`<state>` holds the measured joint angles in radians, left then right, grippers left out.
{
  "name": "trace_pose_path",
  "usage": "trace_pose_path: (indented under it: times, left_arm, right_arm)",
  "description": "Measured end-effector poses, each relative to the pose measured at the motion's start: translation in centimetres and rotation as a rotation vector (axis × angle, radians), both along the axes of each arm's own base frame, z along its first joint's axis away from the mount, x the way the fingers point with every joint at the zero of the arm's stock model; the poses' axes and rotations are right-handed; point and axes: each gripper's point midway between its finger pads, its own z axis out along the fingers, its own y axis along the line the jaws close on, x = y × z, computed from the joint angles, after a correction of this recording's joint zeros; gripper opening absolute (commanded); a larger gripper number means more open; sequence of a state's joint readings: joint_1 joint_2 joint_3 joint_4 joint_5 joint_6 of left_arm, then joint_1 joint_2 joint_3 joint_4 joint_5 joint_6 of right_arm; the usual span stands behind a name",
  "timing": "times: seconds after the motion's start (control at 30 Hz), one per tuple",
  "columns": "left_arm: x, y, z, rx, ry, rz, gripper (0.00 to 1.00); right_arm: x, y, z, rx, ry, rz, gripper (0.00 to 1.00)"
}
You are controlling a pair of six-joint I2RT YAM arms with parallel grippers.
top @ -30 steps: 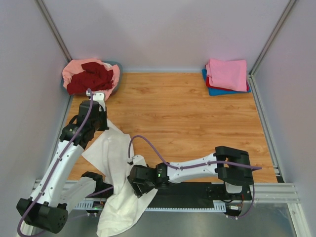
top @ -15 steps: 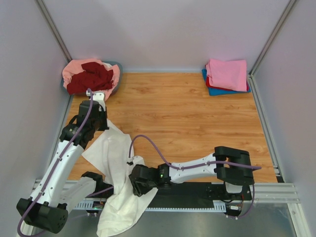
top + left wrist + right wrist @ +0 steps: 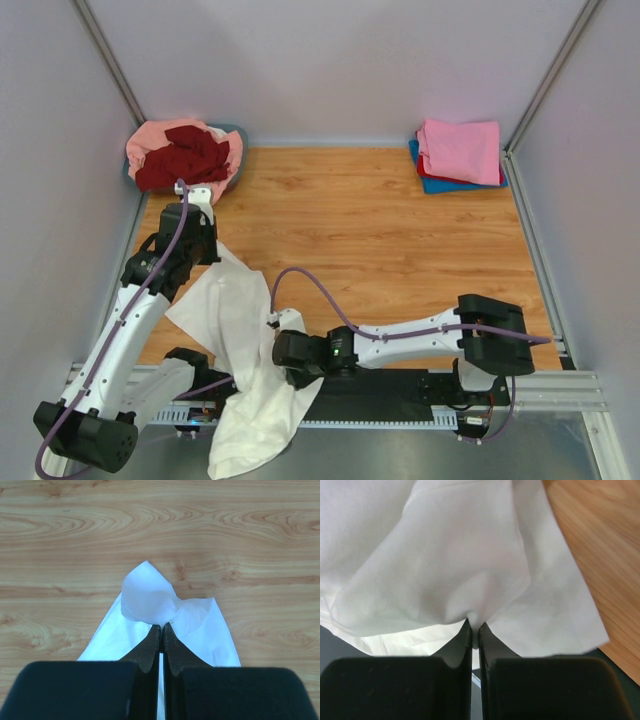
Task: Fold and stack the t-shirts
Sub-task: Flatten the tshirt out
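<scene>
The large off-white t-shirt (image 3: pixel 232 322) lies crumpled at the table's near left and hangs over the front edge. My left gripper (image 3: pixel 212 250) is shut on a bunched corner of the off-white t-shirt (image 3: pixel 150 597), its tips (image 3: pixel 161 626) pinching the cloth well above the wood. My right gripper (image 3: pixel 282 350) is shut on a fold of the same shirt (image 3: pixel 455 570), the cloth puckered between its tips (image 3: pixel 474 625). Salmon-pink (image 3: pixel 150 140) and dark red (image 3: pixel 186 160) t-shirts are heaped at the back left. A folded stack stands at the back right: bright pink (image 3: pixel 460 150) over red, with blue (image 3: pixel 450 186) lowest.
The grey-blue tub (image 3: pixel 240 136) holds the back-left heap. Grey walls with metal posts close in the wooden table (image 3: pixel 380 240) on three sides. A black strip and metal rail (image 3: pixel 400 405) run along the front edge, with the arm bases there.
My right gripper has shut on the off-white shirt's fold and shifted slightly right. The shirt's hanging part swung right with it. The left arm has not moved.
</scene>
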<state>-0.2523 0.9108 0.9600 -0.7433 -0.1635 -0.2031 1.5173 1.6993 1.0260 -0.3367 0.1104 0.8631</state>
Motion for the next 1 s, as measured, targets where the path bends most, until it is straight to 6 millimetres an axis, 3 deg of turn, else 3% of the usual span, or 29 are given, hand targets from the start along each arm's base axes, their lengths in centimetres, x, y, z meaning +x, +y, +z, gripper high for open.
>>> trace_pose_path:
  times: [0.13, 0.27, 0.4, 0.57, 0.63, 0.83, 1.0]
  left_arm:
    - [0.0, 0.0, 0.0, 0.001, 0.000, 0.002, 0.00]
    - [0.0, 0.0, 0.0, 0.002, -0.001, 0.002, 0.00]
    - [0.0, 0.0, 0.0, 0.002, -0.001, 0.002, 0.00]
    - [0.0, 0.0, 0.0, 0.002, -0.001, 0.002, 0.00]
    - [0.0, 0.0, 0.0, 0.001, 0.000, 0.002, 0.00]
    - [0.0, 0.0, -0.1, 0.000, 0.003, -0.002, 0.00]
    - [0.0, -0.1, -0.1, -0.002, 0.005, -0.004, 0.00]
  right_arm:
    - [1.6, -2.6, 2.3, -0.073, -0.076, -0.052, 0.00]
    - [3.2, -5.6, 4.9, -0.143, -0.162, -0.100, 0.09]
    - [4.1, -8.5, 6.7, -0.180, -0.215, -0.125, 0.11]
    - [4.8, -10.1, 8.5, -0.149, -0.250, -0.149, 0.23]
    - [4.8, -10.6, 8.6, -0.141, -0.254, -0.151, 0.31]
    - [4.9, -10.6, 7.2, -0.144, -0.257, -0.142, 0.32]
    - [6.0, -10.4, 5.7, -0.142, -0.233, -0.192, 0.44]
